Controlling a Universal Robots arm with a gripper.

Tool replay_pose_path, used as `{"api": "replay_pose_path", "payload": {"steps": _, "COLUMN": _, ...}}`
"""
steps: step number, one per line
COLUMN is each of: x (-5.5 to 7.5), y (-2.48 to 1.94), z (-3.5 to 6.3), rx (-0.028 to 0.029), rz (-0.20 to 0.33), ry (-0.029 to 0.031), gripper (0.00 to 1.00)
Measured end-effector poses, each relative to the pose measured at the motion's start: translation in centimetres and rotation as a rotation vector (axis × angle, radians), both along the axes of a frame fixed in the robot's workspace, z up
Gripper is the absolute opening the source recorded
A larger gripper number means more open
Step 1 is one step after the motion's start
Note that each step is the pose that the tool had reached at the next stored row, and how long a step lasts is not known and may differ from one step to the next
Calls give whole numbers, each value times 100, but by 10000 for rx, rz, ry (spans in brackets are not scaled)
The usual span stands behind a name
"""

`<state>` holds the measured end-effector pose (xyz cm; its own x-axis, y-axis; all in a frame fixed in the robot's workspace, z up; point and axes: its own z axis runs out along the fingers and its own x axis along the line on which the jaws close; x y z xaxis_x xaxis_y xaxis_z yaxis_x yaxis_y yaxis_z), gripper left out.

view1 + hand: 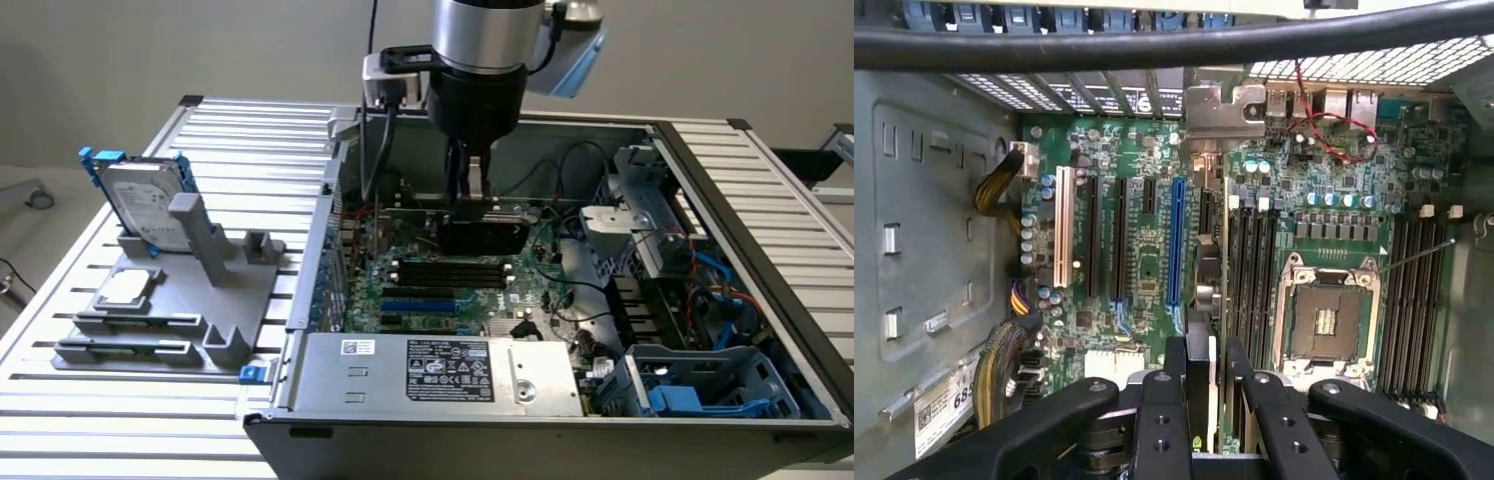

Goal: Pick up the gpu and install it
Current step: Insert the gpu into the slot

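Note:
The gpu (483, 232), a flat card with a black shroud, hangs upright inside the open computer case (694, 190), just above the green motherboard (441, 290). My gripper (470, 195) reaches down from above and is shut on the card's top edge. In the wrist view the gpu (1204, 290) appears edge-on between my two black fingers (1162, 400). Its metal bracket (1224, 110) points at the case's rear wall. The card hovers beside the long blue slot (1176, 240); I cannot tell if it touches the board.
A grey fixture (174, 300) on the slatted table holds a silver hard drive with a blue frame (140, 205) and a small square CPU chip (124, 288). The power supply (441, 370), an empty CPU socket (1324, 320), memory slots (1249, 260) and loose cables (999, 190) crowd the case.

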<state>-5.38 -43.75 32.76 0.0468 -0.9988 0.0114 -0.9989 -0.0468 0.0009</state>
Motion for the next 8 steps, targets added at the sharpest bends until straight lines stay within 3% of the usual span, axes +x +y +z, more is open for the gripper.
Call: {"api": "replay_pose_path", "payload": {"steps": 8, "x": -32, "y": -89, "z": -28, "rx": -1, "rz": 199, "ry": 8, "gripper": 26}}
